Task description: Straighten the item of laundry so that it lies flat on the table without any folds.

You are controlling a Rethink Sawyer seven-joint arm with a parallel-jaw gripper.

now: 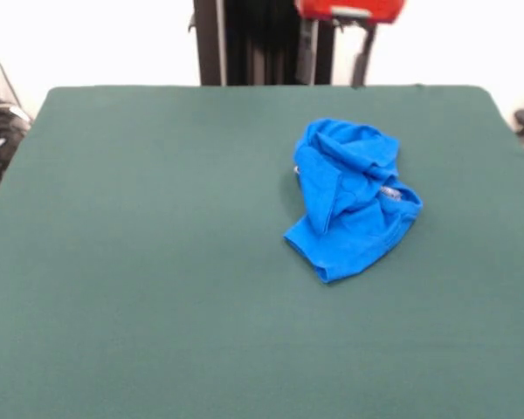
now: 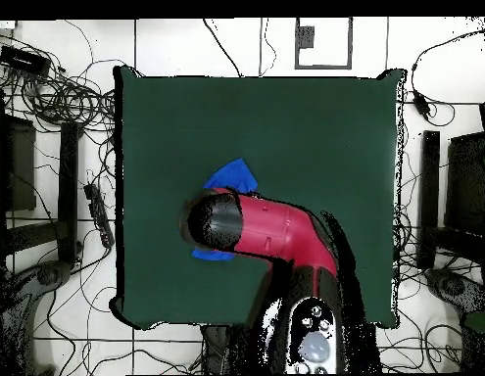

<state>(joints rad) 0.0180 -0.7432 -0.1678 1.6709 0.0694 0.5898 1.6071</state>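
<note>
The small bright blue soft fabric garment [image 1: 349, 196] lies crumpled on the large rectangular bench covered in plain dark green cloth [image 1: 140, 262]. From the front view it sits right of the middle, somewhat toward the far side where the pedestal stands. It is bunched into a rumpled heap, with thick folds piled at its far end and a smoother rounded flap reaching toward the near side. A small patch of white shows among the folds on its right side, too small to read.

At the top edge of the front view, a red part of the arm [image 1: 349, 9] shows in front of the dark pedestal column [image 1: 262, 39], well above and behind the garment.

Looking straight down, the red and black arm [image 2: 275, 230] reaches from the base at the bottom edge out over the bench [image 2: 315, 127] and covers most of the garment [image 2: 231, 176]; blue cloth shows only at the arm's far edge and as a sliver at its near edge. The tool is hidden beneath the arm's black end, so I cannot tell how it is set.

Tangled cables [image 2: 60, 93] lie on the floor beside the bench.
</note>
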